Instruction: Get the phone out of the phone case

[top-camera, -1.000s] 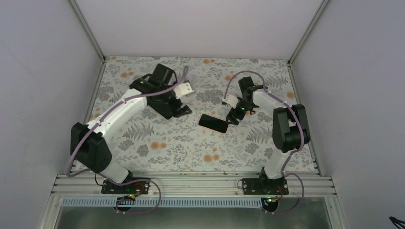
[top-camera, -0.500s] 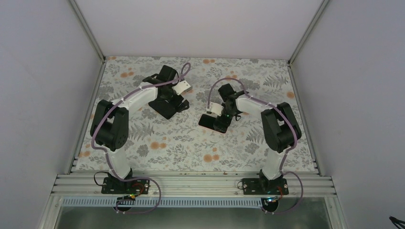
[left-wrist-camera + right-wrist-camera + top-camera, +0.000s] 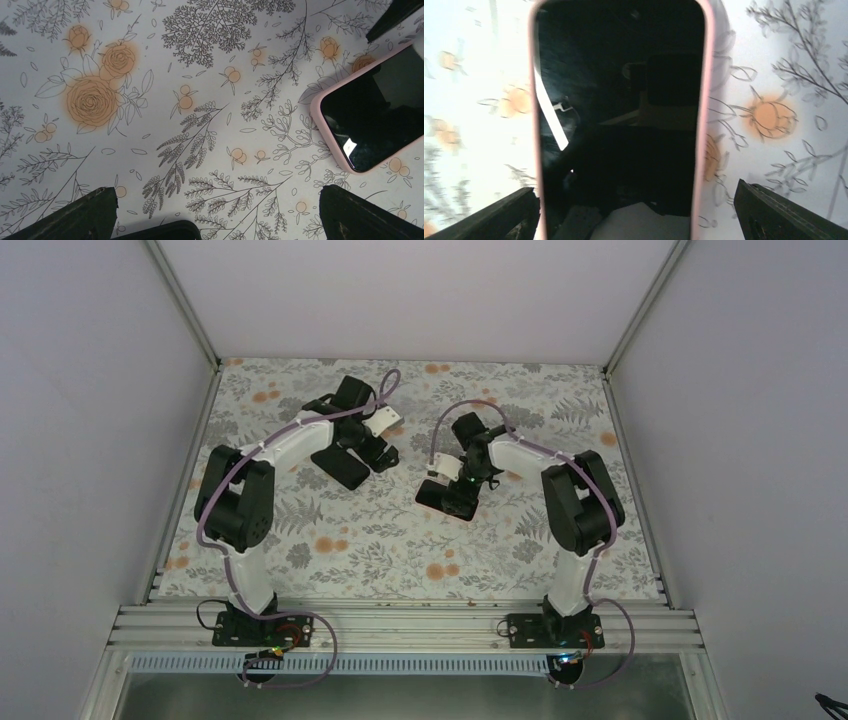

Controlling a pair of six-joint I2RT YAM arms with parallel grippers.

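Observation:
The phone [image 3: 619, 115] lies screen up on the floral mat, still in its pink phone case [image 3: 707, 100]. My right gripper [image 3: 639, 215] hovers over the phone's near end, open, with one finger outside each long side and neither touching it. In the top view the phone [image 3: 445, 500] is at mid-table, under the right gripper [image 3: 464, 483]. My left gripper [image 3: 220, 215] is open over bare mat with nothing between its fingers. From there the phone [image 3: 380, 115] and the phone case [image 3: 320, 107] are off to the right. In the top view the left gripper [image 3: 378, 450] is to the phone's left.
A flat black rectangular object [image 3: 340, 468] lies on the mat beside the left gripper, and its edge [image 3: 155, 230] shows at the bottom of the left wrist view. The white enclosure walls [image 3: 90, 440] border the mat on three sides.
The right gripper has swung left from the phone's right end to directly over it. The left arm has lowered its gripper beside the black object.

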